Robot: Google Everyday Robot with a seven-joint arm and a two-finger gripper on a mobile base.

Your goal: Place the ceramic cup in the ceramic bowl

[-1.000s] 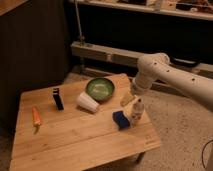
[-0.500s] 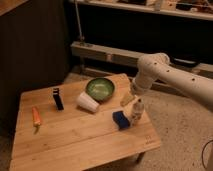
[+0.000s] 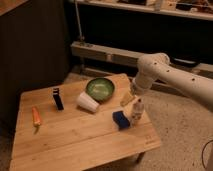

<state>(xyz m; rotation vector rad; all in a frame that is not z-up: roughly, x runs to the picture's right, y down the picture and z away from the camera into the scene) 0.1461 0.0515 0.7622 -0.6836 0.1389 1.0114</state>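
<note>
The ceramic cup (image 3: 86, 102), small, plain white and tapered, lies on its side on the wooden table (image 3: 75, 135), just left of and touching or nearly touching the ceramic bowl (image 3: 100, 89). The bowl is round, shallow and green with a paler inside, near the table's far edge. My gripper (image 3: 127, 97) hangs from the white arm (image 3: 165, 75) to the right of the bowl, well above the table, a short way from the cup with the bowl's rim between them.
A small white bottle (image 3: 135, 110) stands just below the gripper, next to a blue block (image 3: 120, 119). A dark blue upright object (image 3: 58, 98) and an orange carrot-like item (image 3: 36, 116) sit on the left. A metal shelf rail runs behind the table.
</note>
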